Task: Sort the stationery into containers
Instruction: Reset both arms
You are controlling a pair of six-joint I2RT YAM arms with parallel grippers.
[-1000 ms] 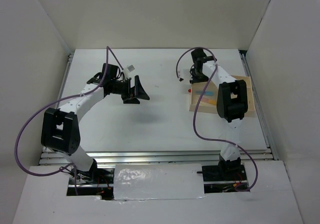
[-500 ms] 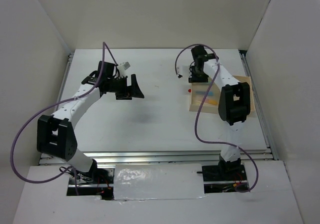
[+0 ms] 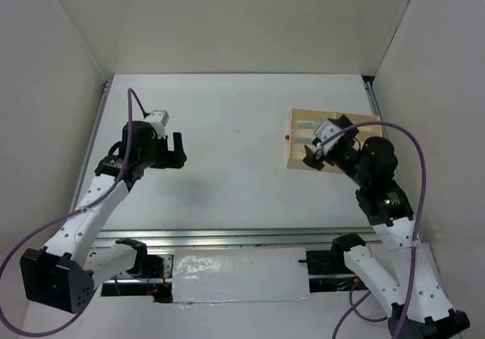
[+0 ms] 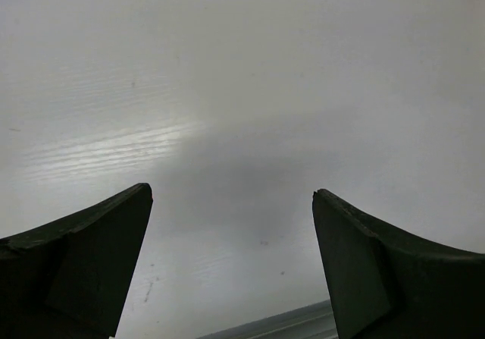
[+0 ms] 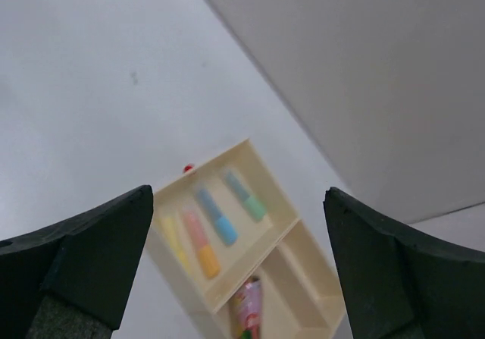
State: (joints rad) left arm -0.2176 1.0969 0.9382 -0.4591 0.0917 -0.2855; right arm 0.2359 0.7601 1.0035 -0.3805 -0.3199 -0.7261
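The pale wooden tray (image 5: 220, 155) lies at the table's right side (image 3: 333, 114). In the right wrist view its large compartment holds several sticks side by side: a yellow one (image 5: 173, 240), a pink-and-orange one (image 5: 198, 246), a blue one (image 5: 217, 218) and a light green one (image 5: 248, 197). A pink-red stick (image 5: 246, 309) lies in a smaller compartment beside it. My right gripper (image 5: 239, 193) hovers open and empty above the tray's near left part (image 3: 312, 157). My left gripper (image 4: 232, 191) is open and empty over bare table at the left (image 3: 173, 151).
A tiny red dot (image 3: 288, 136) sits on the table just off the tray's left edge (image 5: 187, 169). White walls close in the table on three sides. A metal rail (image 4: 303, 322) runs along the near edge.
The right gripper opened and drew back from the tray's far left corner toward its near side. The left arm pulled back from mid-table to the left and nearer.
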